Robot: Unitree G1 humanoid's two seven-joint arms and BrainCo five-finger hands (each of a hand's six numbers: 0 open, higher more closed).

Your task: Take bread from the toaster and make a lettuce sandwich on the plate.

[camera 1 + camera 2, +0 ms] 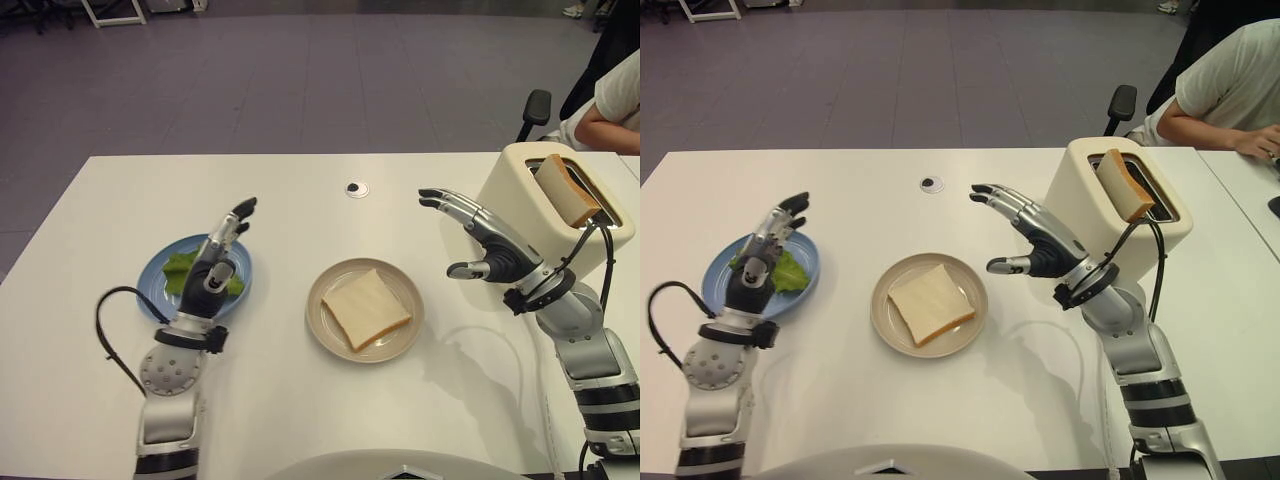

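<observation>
White table on grey-purple floor, black chair behind.

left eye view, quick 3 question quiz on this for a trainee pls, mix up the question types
1. What lies on the beige plate? A) nothing B) one bread slice C) two stacked slices
2. True or false: the lettuce lies on the blue plate.
3. Fill in: a second slice sticks out of the ____, beside the right hand.
Key: 1 B. 2 true. 3 toaster.
</observation>
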